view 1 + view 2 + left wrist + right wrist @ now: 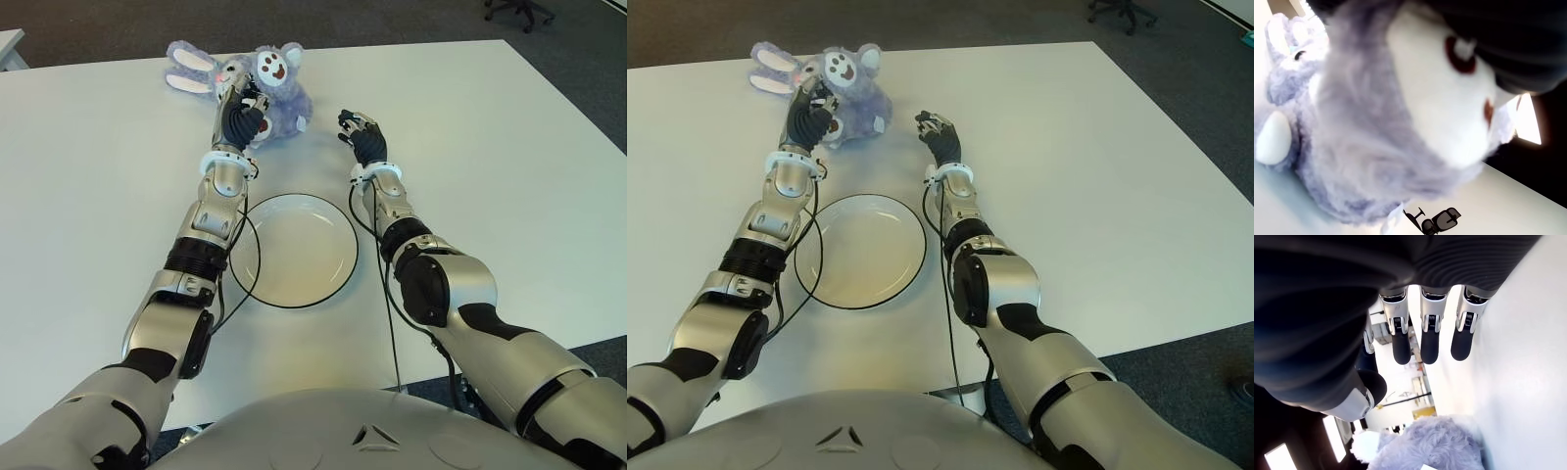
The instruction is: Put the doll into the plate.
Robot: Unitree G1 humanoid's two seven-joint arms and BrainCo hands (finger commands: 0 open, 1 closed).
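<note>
The doll (279, 93), a soft purple bunny, lies on the white table (509, 176) at the far side, past the plate (294, 250). The left hand (240, 113) is pressed onto the doll's body, its fingers curled around the fur. The right hand (361, 135) waits just beside the doll with its fingers spread and nothing in them. This looks like the grabbing step. Next, the left hand needs to lift the doll and bring it back over the plate.
</note>
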